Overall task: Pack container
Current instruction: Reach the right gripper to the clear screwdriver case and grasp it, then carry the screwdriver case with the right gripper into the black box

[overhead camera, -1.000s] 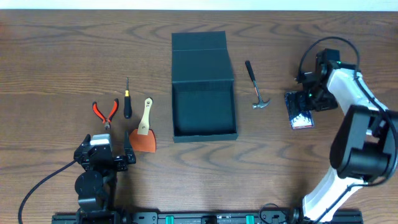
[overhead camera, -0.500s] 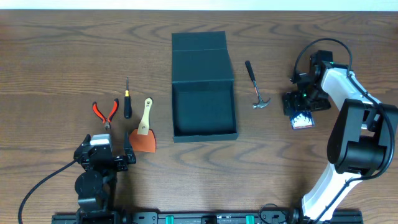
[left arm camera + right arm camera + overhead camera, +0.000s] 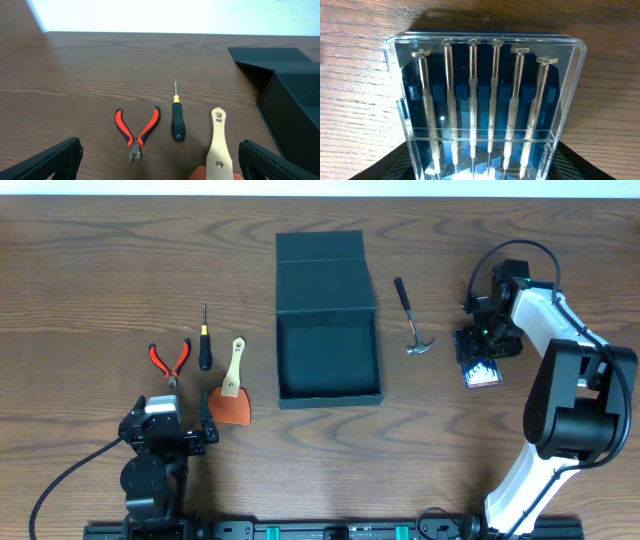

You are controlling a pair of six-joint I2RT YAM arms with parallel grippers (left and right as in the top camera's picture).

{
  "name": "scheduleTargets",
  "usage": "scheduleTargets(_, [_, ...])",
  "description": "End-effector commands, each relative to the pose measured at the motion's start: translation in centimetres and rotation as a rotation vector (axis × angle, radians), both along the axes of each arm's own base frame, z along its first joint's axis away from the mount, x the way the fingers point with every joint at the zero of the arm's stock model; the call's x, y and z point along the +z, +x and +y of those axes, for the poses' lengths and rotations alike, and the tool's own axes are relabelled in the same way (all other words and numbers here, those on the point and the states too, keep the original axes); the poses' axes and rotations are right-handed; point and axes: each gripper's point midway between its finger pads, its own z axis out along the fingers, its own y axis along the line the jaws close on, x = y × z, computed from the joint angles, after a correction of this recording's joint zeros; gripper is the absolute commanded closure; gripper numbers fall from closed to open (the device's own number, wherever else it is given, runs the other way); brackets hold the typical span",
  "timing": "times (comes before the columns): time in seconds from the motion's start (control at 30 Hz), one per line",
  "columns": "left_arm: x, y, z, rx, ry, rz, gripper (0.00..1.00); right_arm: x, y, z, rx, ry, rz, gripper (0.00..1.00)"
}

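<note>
Wood-grain table (image 3: pixel 100 260), tools laid out in a row, viewed from overhead.

Left gripper (image 3: pixel 172 423) is parked at the near left edge. Its fingers (image 3: pixel 50 160) are spread wide with nothing between them, pointing at the tool group.

Red-handled pliers (image 3: pixel 170 360) are furthest left. Just right of them is a black-handled screwdriver (image 3: pixel 205 345), shaft pointing to the far side. Next is a scraper (image 3: pixel 232 385) with a pale handle and orange blade, the blade at the near end. All three lie flat and apart from each other.

The container (image 3: pixel 328 320) sits mid-table, right of the scraper and clear of it. It is open, with the lid flap (image 3: pixel 320 248) folded back on the far side.

A hammer (image 3: pixel 411 318) lies near the container's right wall without touching it, head toward the near side.

A bit case (image 3: pixel 481 368) with a clear lid and blue insert lies right of the hammer, a row of small drivers inside. Right gripper (image 3: pixel 487 345) is over its far end. In the wrist view the fingers (image 3: pixel 380 167) sit against both sides of the case, so it looks clamped.
</note>
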Motion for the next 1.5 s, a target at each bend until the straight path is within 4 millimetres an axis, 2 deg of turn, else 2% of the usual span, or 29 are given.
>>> scheduleTargets(0.0, [-1.2, 0.0, -0.2, -0.012, -0.005, 0.024, 0.02, -0.8, -0.1, 0.5, 0.000, 0.021, 0.021, 0.74])
scheduleTargets(0.23, [-1.2, 0.0, -0.2, -0.012, -0.005, 0.024, 0.02, -0.1, 0.6, 0.4, 0.000, 0.019, 0.005, 0.85])
scheduleTargets(0.4, [-1.2, 0.0, -0.2, -0.012, -0.005, 0.024, 0.02, 1.8, 2.2, 0.3, -0.003, 0.016, -0.029, 0.87])
scheduleTargets(0.7, [-1.2, 0.0, -0.2, -0.012, -0.005, 0.024, 0.02, 7.6, 6.3, 0.0, -0.002, 0.004, -0.141, 0.89])
scheduleTargets(0.83, [-1.2, 0.0, -0.2, -0.012, -0.005, 0.024, 0.02, 10.8, 8.0, 0.8, 0.023, 0.000, -0.198, 0.89])
scheduleTargets(0.97, [-1.2, 0.0, -0.2, -0.012, -0.005, 0.024, 0.02, 14.4, 9.5, 3.9, 0.093, 0.003, -0.262, 0.89])
scheduleTargets(1.0, [-1.2, 0.0, -0.2, -0.012, -0.005, 0.024, 0.02, 14.7, 9.7, 4.4, 0.103, 0.003, -0.269, 0.89])
scheduleTargets(1.17, [-1.2, 0.0, -0.2, -0.012, -0.005, 0.024, 0.02, 18.3, 10.2, 10.5, 0.180, 0.031, -0.336, 0.86])
scheduleTargets(1.3, [-1.2, 0.0, -0.2, -0.012, -0.005, 0.024, 0.02, 19.8, 9.6, 16.0, 0.244, 0.062, -0.363, 0.86])
scheduleTargets(1.47, [-1.2, 0.0, -0.2, -0.012, -0.005, 0.024, 0.02, 19.8, 7.1, 22.2, 0.318, 0.096, -0.339, 0.84])
